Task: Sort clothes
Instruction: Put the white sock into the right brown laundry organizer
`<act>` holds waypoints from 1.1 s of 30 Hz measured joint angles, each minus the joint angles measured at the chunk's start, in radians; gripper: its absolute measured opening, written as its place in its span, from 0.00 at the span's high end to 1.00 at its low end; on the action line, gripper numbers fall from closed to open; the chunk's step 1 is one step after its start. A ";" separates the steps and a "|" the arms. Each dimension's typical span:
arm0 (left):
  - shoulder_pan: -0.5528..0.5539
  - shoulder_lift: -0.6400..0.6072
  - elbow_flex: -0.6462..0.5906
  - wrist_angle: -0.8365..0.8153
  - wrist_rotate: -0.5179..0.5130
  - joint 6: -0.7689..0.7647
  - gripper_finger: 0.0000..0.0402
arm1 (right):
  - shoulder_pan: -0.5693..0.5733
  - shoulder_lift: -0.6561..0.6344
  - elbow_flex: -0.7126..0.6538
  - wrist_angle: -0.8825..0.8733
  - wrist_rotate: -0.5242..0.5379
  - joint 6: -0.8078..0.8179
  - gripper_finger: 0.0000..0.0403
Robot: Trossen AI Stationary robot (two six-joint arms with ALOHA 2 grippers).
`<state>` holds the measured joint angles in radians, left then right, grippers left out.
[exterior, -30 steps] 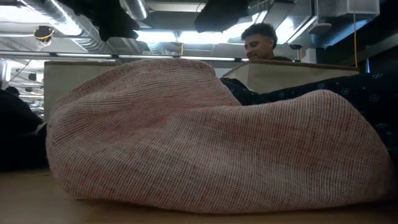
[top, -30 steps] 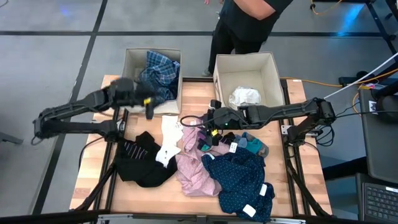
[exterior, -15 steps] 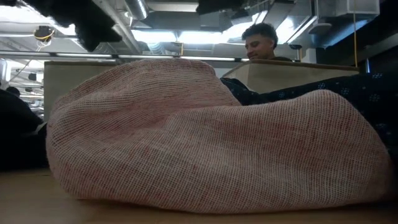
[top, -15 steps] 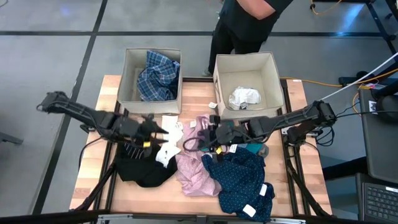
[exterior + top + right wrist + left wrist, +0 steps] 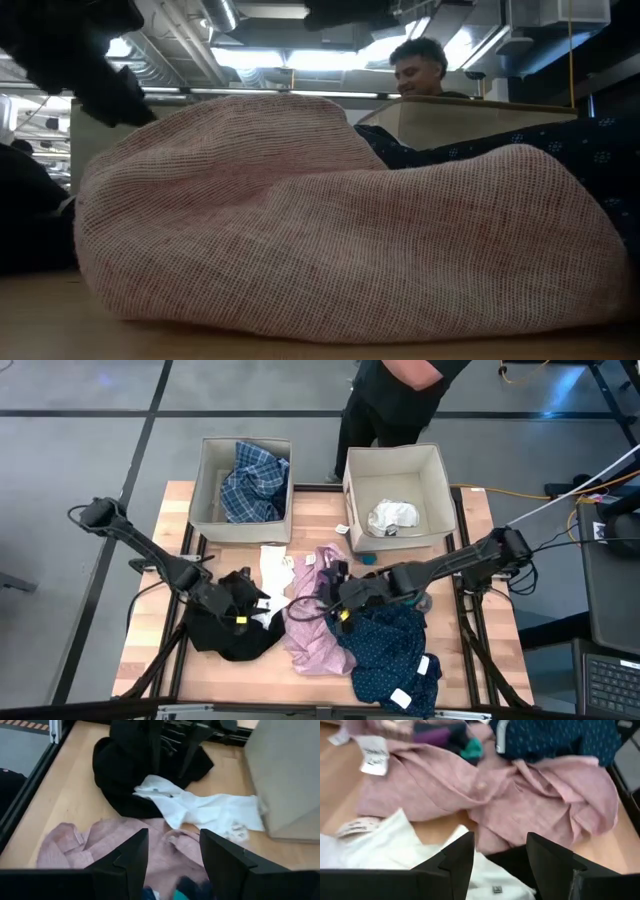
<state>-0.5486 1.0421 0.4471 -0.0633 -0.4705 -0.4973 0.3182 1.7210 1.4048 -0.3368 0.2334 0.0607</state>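
— Counting the clothes, what lay where?

— One blue plaid shirt [image 5: 254, 480] sat in the left bin [image 5: 209, 485]; one crumpled white piece [image 5: 391, 516] sat in the right bin [image 5: 436, 485]. So two beige bins stood at the far edge of the worktop [image 5: 145, 630]. On the boards lay one black garment [image 5: 232, 635], one white garment [image 5: 272, 575], one pink shirt [image 5: 312, 625] and one navy dotted piece [image 5: 390, 650], with a teal sock [image 5: 471, 749] just beside the pink shirt's far edge. The white one overlapped the black one, and the pink shirt touched both the white and the navy.

— And the arms?

— Two. The left pincer [image 5: 243, 603] hung over the black garment where the white one met it, its fingers [image 5: 457, 857] spread and pinching nothing. The right pincer [image 5: 338, 603] hovered over the seam between pink shirt and navy piece, likewise spread and bare.

— What of the surface and the room?

— Pale wooden planks on a black frame, on a grey floor [image 5: 80, 450]. One person [image 5: 390, 395] in dark clothes stood behind the bins. From worktop height the pink shirt filled nearly the whole view, with ceiling pipes [image 5: 215, 15] and lights above.
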 joint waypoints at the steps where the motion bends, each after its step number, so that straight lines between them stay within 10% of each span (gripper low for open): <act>1: -0.007 0.016 0.001 0.000 0.001 -0.002 0.57 | 0.002 0.019 0.000 0.031 -0.006 0.000 0.56; 16: -0.095 0.124 0.000 -0.142 -0.045 -0.152 0.57 | -0.101 0.241 0.006 0.462 0.004 -0.040 0.55; 26: -0.241 0.011 0.001 -0.431 -0.191 -0.395 0.57 | -0.220 0.412 0.152 0.461 -0.051 -0.014 0.27; 33: -0.329 -0.024 -0.123 -0.246 -0.292 -0.397 0.57 | -0.263 0.527 0.207 0.461 -0.068 -0.012 0.21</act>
<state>-0.8777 1.0183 0.3246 -0.3089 -0.7628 -0.8948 0.0547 2.2485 1.6119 0.1238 0.1658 0.0483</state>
